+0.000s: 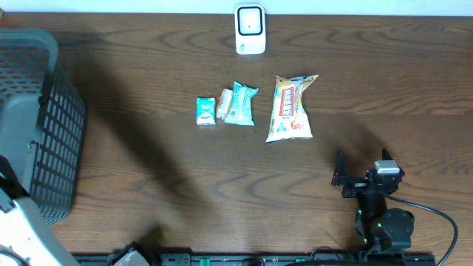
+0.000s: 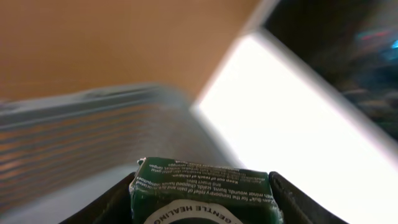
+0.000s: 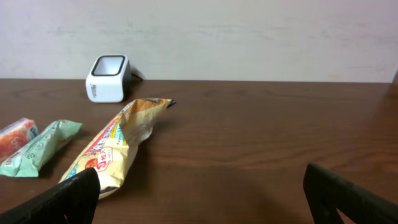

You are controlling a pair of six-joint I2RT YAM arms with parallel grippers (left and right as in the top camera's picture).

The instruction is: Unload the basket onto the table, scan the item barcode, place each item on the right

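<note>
The left fingers (image 2: 112, 202) grip a green box (image 2: 202, 183) by its two short ends, so its long axis runs straight across from one finger to the other and a printed face looks back at the wrist camera. No barcode shows on that face, and I cannot tell which side carries it. Behind the box is the blurred grey wall of the basket (image 1: 44, 125), which puts this arm at the left edge of the bench, out of the overhead view. The scanner (image 1: 250, 29) stands at the middle of the far edge with its window facing up, well apart from the box, away to the right and far side. The right fingers (image 3: 71, 196) are spread wide and hold nothing, low near the near right corner and pointing at the bag (image 1: 290, 108) and the scanner. The right arm is nearer the scanner, but the left has the box, so I judge the next move is a short carry to set the box down
</note>
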